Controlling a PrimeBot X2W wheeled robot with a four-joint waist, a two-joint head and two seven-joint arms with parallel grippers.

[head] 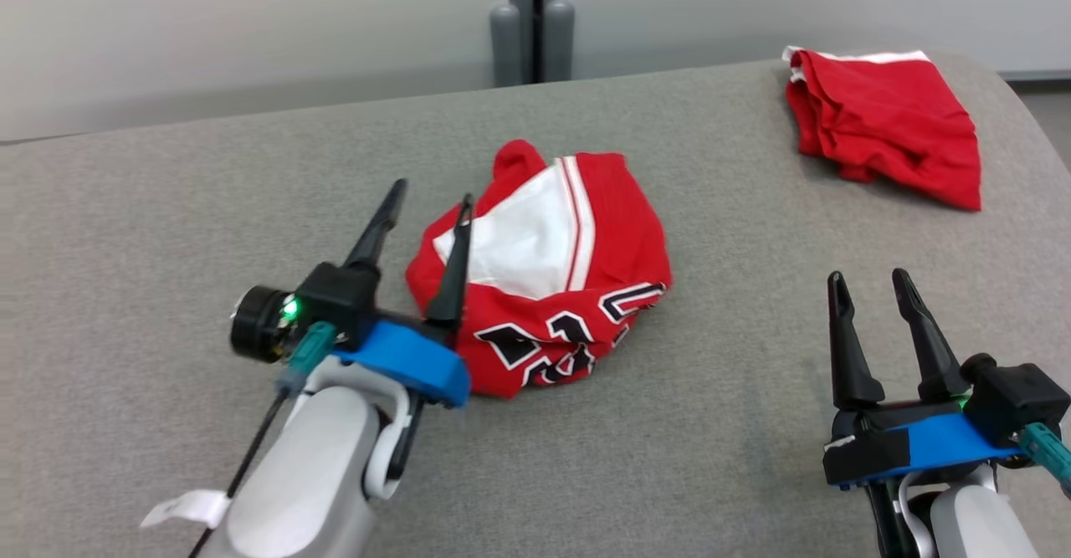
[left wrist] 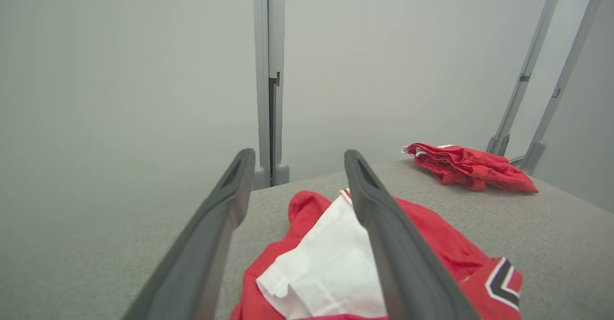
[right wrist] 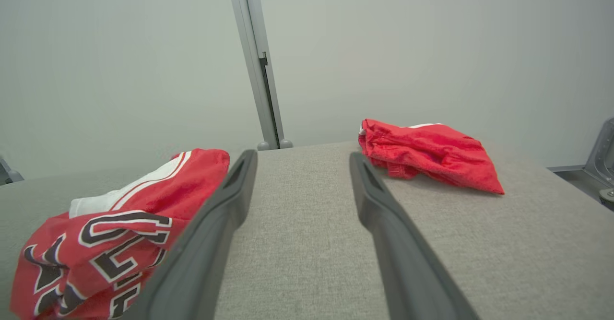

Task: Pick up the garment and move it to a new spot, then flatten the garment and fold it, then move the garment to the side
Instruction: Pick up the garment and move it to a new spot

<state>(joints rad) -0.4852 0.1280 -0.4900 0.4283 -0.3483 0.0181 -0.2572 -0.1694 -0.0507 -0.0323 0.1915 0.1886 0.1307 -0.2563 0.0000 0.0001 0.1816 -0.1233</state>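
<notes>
Crumpled red sports jersey (head: pixel 627 240) of thin, slightly shiny knit, heaped into a rounded mound near the middle of the head view on a grey woven surface (head: pixel 167 207) with a fine, felt-like grain. Smooth white panel with red-and-white striped edging on top of the mound, toward 11 o'clock. Bold black lettering outlined in white along the 6 o'clock edge, folded over and impossible to read whole.

Left gripper (head: pixel 433 191) at 9 o'clock of the jersey: two long, dark, tapering fingers spread wide, nothing pinched between them. One finger crossing in front of the mound's 9 o'clock edge; hard to tell whether touching the cloth or just above it. Seen along those fingers from the left wrist, white panel and red folds lying between and beneath the prongs, near part of the mound cut off by the bottom edge.

Right gripper (head: pixel 867 276) at 4 o'clock, well apart from the jersey, matte fingers parted wide over bare upholstery, holding nothing. Blue band and pale forearm cut off at the lower edge.

Second red cloth bundle (head: pixel 887 123) at 2 o'clock, near the rounded far corner of the surface: softer, wrinkled, roughly wedge-shaped, with a thin white strip along the far edge. Folded on itself, so kind of garment unclear.

Grey metal post (head: pixel 533 31) at 12 o'clock behind the surface, before a plain pale wall, top cut off.
</notes>
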